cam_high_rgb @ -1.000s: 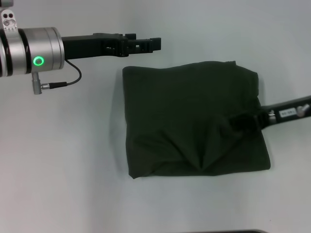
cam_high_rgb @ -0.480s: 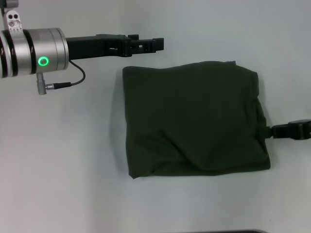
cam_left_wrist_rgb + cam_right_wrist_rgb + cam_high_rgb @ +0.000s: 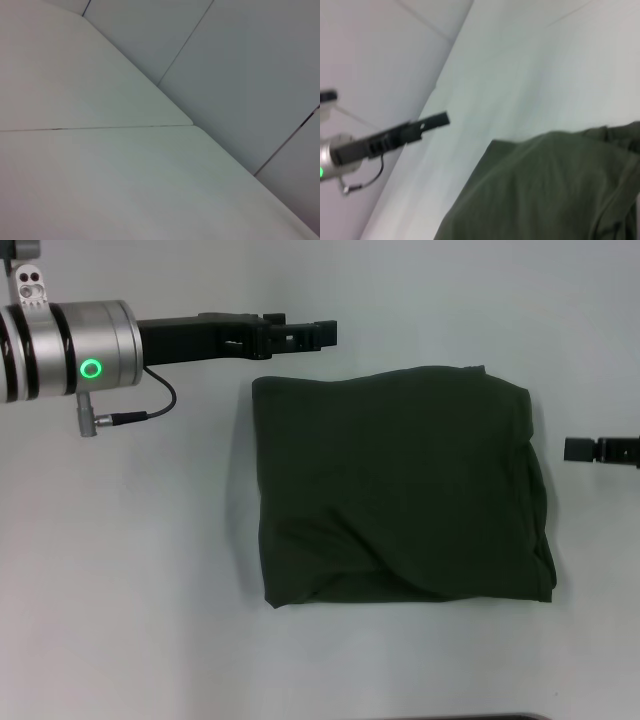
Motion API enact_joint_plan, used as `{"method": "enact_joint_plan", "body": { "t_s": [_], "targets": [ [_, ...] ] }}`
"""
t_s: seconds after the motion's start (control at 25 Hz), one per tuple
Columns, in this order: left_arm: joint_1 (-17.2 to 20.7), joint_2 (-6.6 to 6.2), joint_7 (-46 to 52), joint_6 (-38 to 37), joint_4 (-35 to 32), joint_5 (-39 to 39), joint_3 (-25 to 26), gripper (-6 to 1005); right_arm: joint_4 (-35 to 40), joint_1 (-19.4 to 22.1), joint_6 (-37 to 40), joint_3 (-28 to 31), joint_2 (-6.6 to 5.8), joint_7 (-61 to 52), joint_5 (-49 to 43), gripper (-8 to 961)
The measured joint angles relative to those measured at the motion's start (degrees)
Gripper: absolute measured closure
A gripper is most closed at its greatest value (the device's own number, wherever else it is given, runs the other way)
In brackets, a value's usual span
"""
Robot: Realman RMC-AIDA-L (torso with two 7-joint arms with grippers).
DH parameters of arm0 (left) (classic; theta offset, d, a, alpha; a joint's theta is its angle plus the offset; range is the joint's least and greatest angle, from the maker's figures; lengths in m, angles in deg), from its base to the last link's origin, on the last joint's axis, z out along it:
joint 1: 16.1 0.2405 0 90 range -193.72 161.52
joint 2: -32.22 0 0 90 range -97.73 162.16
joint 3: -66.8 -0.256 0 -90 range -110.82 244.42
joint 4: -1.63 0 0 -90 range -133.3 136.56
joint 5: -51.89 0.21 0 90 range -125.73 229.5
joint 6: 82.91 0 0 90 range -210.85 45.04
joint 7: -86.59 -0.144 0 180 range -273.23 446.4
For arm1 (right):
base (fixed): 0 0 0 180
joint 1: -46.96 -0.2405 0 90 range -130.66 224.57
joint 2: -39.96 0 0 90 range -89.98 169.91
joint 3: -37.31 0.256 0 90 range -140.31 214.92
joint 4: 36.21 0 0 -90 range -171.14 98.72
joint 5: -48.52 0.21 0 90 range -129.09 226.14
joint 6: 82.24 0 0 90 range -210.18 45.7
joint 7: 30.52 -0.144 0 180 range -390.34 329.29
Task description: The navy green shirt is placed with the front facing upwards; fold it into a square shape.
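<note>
Shirt status: the dark olive-green cotton T-shirt (image 3: 400, 485) lies folded into a roughly square bundle on the pale grey-white table (image 3: 150, 580), a little right of the middle in the head view. Plain green cloth faces up; no lettering shows. Left and far edges run fairly straight. The near edge bulges slightly, with a soft diagonal crease toward the near-right corner. Layered cloth edges show along the right side, and a small ridge of fabric shows at the far-right corner.

Left gripper (image 3: 322, 333): hangs beyond the shirt's far-left corner, near it but apart, held out level on a black link from a silver wrist cuff (image 3: 70, 350) with a lit green ring. A thin black cable (image 3: 140, 405) loops under the cuff. Fingers are wide open, holding nothing. The left wrist view shows only bare table surface (image 3: 100, 190), a seam in it, and pale wall panels behind.

Right gripper (image 3: 582, 449): only its black tip enters at the right edge of the head view, beside the shirt's right side, with a clear gap of table between. Finger state cannot be told.

Right wrist view: the green shirt (image 3: 545, 190) fills the lower part, with the left gripper (image 3: 437, 120) farther off across the table.
</note>
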Motion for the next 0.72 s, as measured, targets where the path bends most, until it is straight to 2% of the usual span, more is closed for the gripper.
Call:
{"method": "enact_joint_plan", "body": {
  "t_s": [0.16, 0.36, 0.6, 0.72],
  "targets": [
    [0.1, 0.0, -0.6, 0.0, -0.1, 0.0, -0.2, 65, -0.2, -0.3, -1.0, 2.2, 0.01, -2.0, 0.0, 740],
    [0.0, 0.0, -1.6, 0.3, -0.4, 0.0, -0.2, 65, -1.1, -0.6, -4.6, 3.3, 0.25, -3.8, 0.1, 563],
    [-0.1, 0.0, -2.2, 0.9, -0.9, 0.0, -0.3, 65, -2.0, -2.2, -8.5, 3.0, 1.94, -5.6, -0.1, 277],
    [0.1, 0.05, -2.8, 1.0, -1.0, 0.0, -0.4, 65, -2.9, -3.2, -11.2, 1.8, 2.76, -6.3, -0.3, 208]
  ]
}}
